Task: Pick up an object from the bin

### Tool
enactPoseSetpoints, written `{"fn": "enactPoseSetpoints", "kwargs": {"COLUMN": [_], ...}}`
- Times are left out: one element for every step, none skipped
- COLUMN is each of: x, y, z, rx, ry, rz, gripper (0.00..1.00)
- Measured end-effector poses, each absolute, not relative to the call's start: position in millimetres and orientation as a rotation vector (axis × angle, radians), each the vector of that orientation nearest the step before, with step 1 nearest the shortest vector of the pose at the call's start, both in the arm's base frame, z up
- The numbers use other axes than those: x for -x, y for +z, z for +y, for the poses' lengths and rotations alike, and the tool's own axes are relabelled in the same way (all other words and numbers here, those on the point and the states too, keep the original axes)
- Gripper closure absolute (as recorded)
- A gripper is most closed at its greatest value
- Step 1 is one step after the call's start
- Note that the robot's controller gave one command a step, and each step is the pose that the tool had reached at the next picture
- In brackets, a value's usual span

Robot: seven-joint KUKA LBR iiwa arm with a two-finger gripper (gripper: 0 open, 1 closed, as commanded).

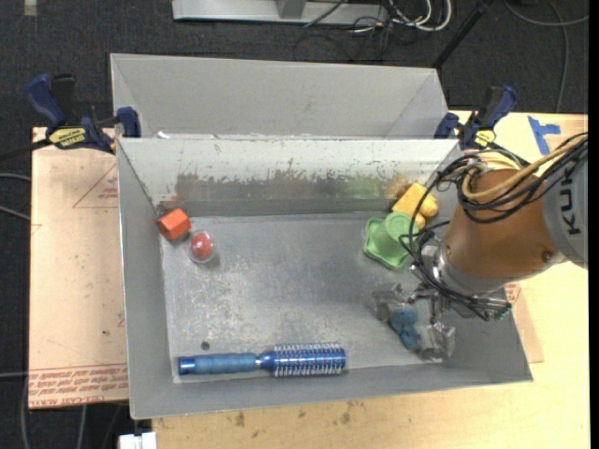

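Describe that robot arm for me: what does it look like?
The arm is pale grey with dark letters, cut off at the edge. Its wrist wears a bulging, rounded orange-brown cover, with black cables looping over the top. Below sits a small gripper of grey metal.

A single camera looks down on the grey metal bin (281, 279) from above and a little to its near side, facing the bin's far wall (281, 101), whose inner face shows broad. The view is close enough for the bin to span most of the width. Dark floor (94, 17) shows beyond the bin's far wall, and the robot arm (496, 241) enters over the bin's right rim.
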State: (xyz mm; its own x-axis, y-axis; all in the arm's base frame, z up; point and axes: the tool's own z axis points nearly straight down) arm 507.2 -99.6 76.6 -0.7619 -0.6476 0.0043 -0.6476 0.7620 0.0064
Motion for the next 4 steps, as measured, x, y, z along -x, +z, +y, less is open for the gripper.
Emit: {"fn": "enactPoseSetpoints", "kwargs": {"x": [-534.1, -567.3, -500.9, -553.2], "y": [72, 70, 76, 73], "z": [-123, -111, -103, -140], "rx": [-1.873, -1.885, -2.288, -2.329], "ry": [-0.032, -0.009, -0.006, -0.017], "rz": [-2.533, -2.522, -2.158, -2.131], "gripper": [0.00, 0.00, 0.00, 0.00]}}
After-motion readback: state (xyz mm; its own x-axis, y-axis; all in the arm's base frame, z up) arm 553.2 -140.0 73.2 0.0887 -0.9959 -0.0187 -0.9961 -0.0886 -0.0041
